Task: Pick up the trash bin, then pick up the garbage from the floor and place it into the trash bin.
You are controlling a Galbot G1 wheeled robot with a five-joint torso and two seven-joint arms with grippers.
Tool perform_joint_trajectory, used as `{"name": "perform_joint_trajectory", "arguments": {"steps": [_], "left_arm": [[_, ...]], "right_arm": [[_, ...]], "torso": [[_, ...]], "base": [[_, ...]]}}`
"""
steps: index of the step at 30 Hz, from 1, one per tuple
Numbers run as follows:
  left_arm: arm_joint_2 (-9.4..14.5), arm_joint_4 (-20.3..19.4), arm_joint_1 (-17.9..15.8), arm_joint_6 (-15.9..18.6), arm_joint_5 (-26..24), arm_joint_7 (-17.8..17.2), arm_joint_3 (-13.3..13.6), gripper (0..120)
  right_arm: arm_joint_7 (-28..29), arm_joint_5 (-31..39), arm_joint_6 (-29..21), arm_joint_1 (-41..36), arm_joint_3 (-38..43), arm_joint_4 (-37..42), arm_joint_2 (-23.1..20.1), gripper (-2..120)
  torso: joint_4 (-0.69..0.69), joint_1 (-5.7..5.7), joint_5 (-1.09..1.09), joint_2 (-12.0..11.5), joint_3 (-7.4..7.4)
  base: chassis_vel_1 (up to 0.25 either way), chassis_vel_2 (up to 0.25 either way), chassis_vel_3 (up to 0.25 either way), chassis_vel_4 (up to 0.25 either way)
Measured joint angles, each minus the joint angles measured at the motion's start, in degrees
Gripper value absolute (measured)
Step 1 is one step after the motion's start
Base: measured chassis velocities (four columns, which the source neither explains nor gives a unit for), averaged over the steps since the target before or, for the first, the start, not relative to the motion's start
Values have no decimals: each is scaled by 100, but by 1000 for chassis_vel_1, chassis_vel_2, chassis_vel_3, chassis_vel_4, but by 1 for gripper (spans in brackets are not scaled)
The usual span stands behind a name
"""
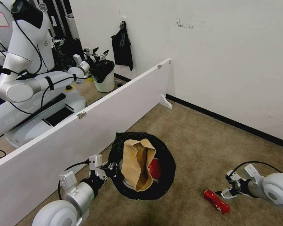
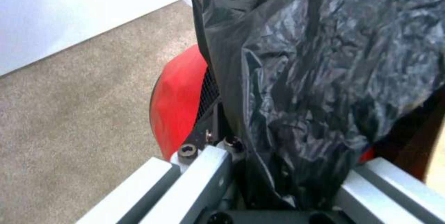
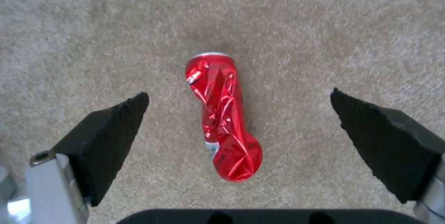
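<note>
The left gripper is clamped on the rim of the small round red trash bin, pinching the crinkly glossy black plastic liner bag between its fingers; in the left wrist view the black film bunches between the 2 silver finger bars, with the red wall just beside them. The bin sits in front of the robot, near the long white partition board on its left side. Inside the bin, a crumpled tan paper bag stands tilted, and a red and white object lies beneath it, too hidden to identify.

The right gripper is low over the beige carpet, to the right of the bin. Its jaws are spread wide, holding nothing. A crushed red metal can lies on its side on the carpet; in the right wrist view it sits between the 2 black foam fingertip pads, touching neither. In the head view the can lies just beside the gripper's tips, well apart from the bin.
</note>
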Motion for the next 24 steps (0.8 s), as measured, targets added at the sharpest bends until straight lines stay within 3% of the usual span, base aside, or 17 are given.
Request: {"name": "perform_joint_trajectory", "arguments": {"steps": [12,24], "left_arm": [[-3,25,6,0,2,10,14,0],[-88,0,97,-18,127,36,31,0]], "right_arm": [[-62,-39,22,501,-569,-268,342,100],[-137,-179,32,485,-648,-425,514,100]], "torso": [[1,0,0,-1,0],[1,0,1,0,0]], "base": [[0,0,0,0],[0,0,0,0]]}}
